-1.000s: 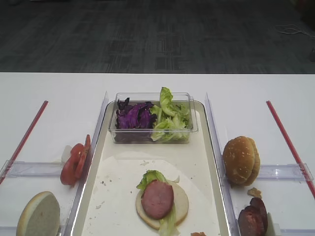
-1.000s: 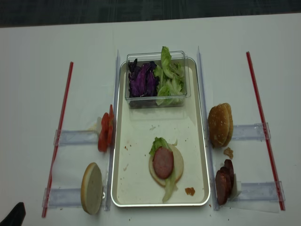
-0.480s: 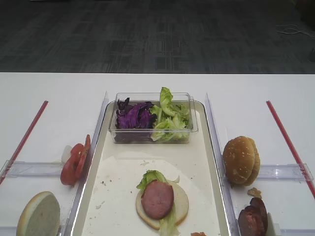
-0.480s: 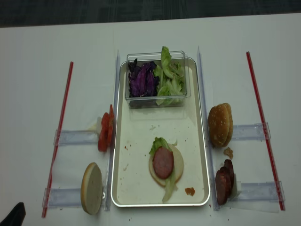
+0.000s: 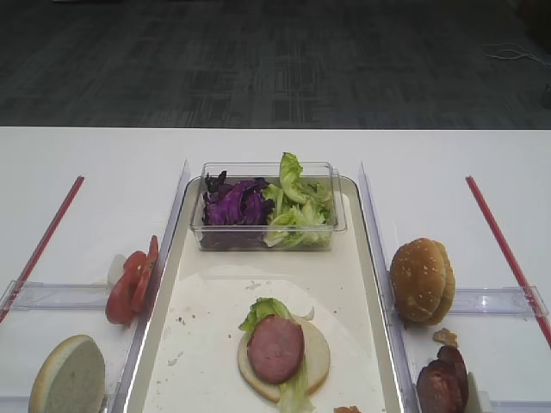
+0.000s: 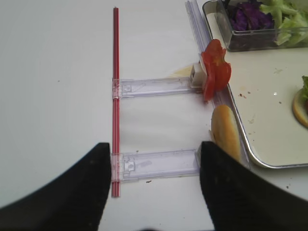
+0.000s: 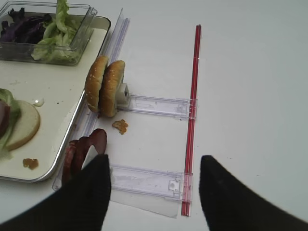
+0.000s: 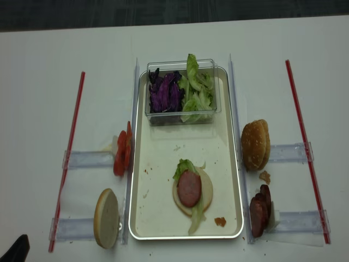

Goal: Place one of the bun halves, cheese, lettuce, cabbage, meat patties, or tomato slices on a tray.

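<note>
Tomato slices (image 6: 215, 69) stand on edge just left of the tray (image 6: 269, 161), ahead and right of our empty, open left gripper (image 6: 153, 192), nearer than our right gripper (image 7: 154, 192), equally spread and empty, hovering by the meat patties (image 7: 84, 149).

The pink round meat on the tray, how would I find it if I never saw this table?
Look for the long cream tray in the middle of the white table. Near its front end lies a pale bun half with a green lettuce leaf on it, and the pink meat slice sits on top. It lies flat and alone, unlike the darker meat slices standing on edge off the tray's right side.
</note>
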